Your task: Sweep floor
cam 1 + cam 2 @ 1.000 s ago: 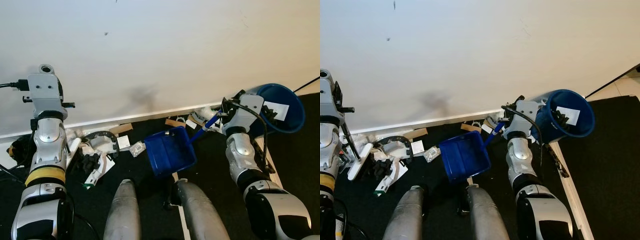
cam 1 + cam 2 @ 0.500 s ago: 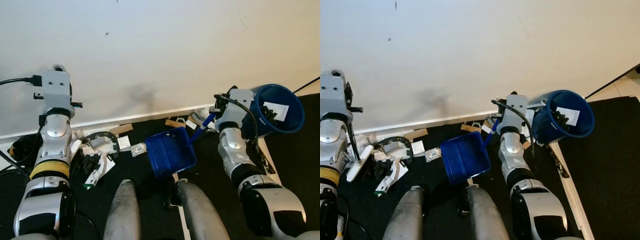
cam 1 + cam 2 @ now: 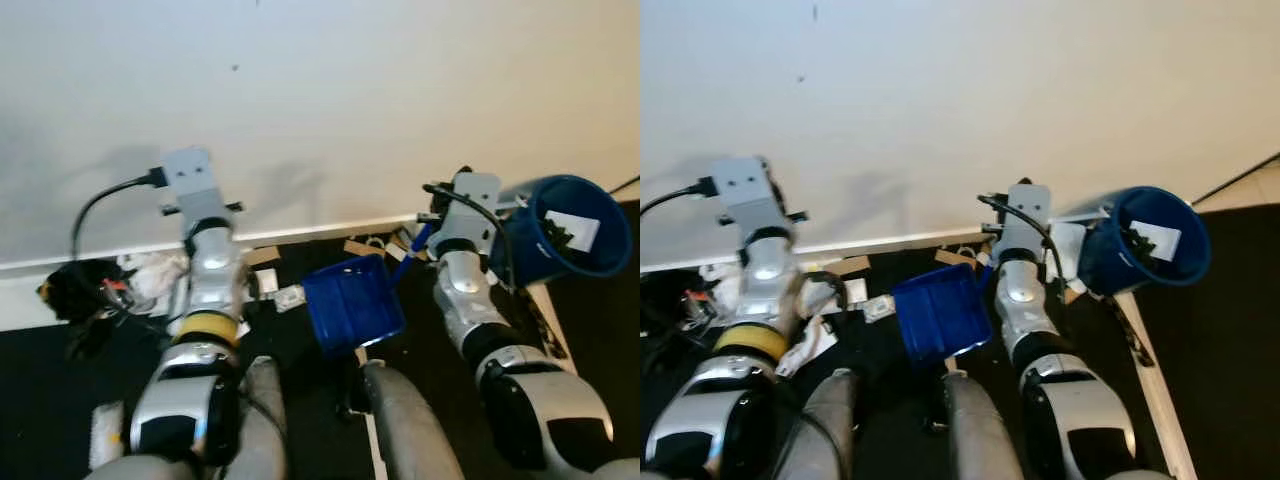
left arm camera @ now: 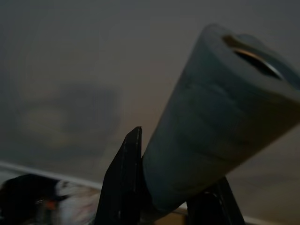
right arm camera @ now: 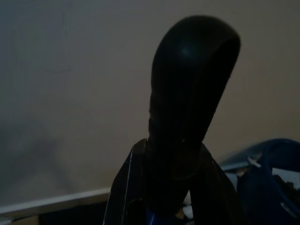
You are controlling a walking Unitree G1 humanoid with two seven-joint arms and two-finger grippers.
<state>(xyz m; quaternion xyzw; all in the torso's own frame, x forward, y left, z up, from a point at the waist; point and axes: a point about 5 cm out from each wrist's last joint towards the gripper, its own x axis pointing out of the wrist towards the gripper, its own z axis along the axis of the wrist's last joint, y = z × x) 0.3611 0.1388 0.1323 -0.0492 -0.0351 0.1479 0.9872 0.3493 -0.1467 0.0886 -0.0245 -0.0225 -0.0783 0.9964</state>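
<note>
With the right gripper [image 5: 164,187] clamped on the dustpan [image 3: 352,303] handle and the left gripper [image 4: 164,197] clamped on the broom handle [image 4: 215,122], scraps [image 3: 285,297] beside the pan's mouth remain unswept, so the sweeping looks unfinished, though the bin [image 3: 570,228] beyond the pan handle already holds litter.

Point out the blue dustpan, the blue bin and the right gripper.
blue dustpan [image 3: 352,303], left eye view, inside of the pan.
blue bin [image 3: 583,262], left eye view, lower rim.
right gripper [image 5: 171,185], right wrist view, between the fingers, on the dark handle they clamp.
</note>
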